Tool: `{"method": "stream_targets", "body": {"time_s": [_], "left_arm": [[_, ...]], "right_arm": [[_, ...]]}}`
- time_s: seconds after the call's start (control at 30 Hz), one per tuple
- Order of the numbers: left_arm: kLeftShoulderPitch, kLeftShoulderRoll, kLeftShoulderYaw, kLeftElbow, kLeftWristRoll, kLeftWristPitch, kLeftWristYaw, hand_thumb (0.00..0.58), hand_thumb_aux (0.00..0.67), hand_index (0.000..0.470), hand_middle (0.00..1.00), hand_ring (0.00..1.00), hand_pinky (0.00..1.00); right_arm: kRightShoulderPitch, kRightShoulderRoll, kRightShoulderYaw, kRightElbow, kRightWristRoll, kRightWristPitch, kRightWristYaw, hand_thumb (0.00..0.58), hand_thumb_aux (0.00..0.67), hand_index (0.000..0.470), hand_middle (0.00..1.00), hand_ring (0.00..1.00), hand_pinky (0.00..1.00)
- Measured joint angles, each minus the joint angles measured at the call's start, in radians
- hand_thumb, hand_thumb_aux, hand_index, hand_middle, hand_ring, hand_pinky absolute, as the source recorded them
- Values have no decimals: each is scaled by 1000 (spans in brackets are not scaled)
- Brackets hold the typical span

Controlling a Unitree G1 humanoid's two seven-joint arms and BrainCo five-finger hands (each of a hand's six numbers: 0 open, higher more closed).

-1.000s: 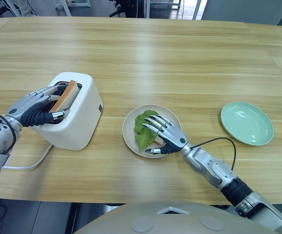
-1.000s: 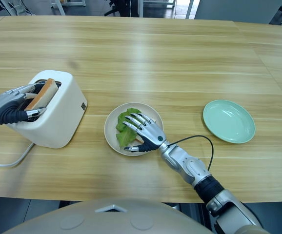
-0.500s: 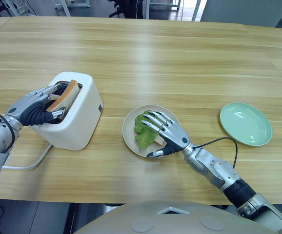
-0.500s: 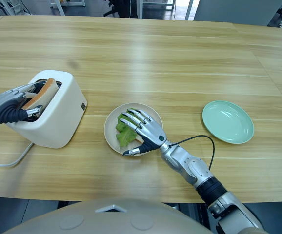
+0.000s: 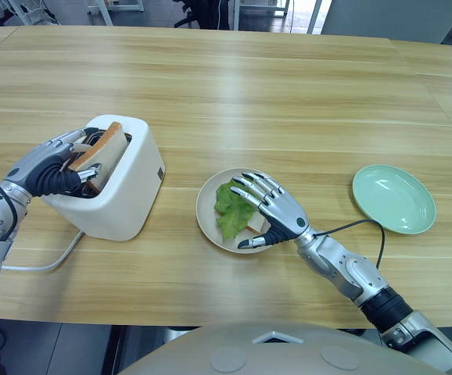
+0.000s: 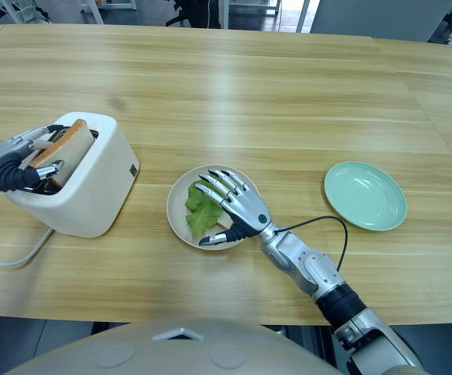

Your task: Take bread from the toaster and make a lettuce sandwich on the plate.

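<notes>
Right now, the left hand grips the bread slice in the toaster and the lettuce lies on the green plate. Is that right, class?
No: the left eye view shows the lettuce on the beige plate, not the green plate. The left hand does grip the bread slice in the toaster.

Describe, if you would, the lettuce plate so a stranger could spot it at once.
On the wooden table, look right of the white toaster. The beige plate lies there, partly under the right hand; unlike the bare green plate farther right, it holds lettuce.
</notes>
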Motion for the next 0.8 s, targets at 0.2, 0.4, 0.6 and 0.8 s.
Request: {"method": "stream_targets", "body": {"time_s": [0.2, 0.4, 0.6, 0.8], "left_arm": [[-47, 1, 48, -4, -43, 21, 13, 580, 670, 460, 251, 251, 251], [-65, -4, 59, -4, -94, 21, 9, 580, 670, 460, 533, 533, 533], [-81, -28, 73, -3, -159, 18, 0, 580, 670, 460, 1000, 1000, 1000], [-114, -44, 77, 2, -237, 18, -15, 580, 670, 460, 1000, 1000, 1000]], "right_arm": [[-6, 0, -7, 17, 0, 0, -6, 0, 0, 0, 0, 0, 0], [-13, -10, -33, 44, 3, 0, -16, 0, 0, 0, 0, 0, 0], [-18, -15, -47, 65, 7, 0, -25, 0, 0, 0, 0, 0, 0], [-24, -22, -68, 73, 25, -2, -32, 0, 0, 0, 0, 0, 0]]}}
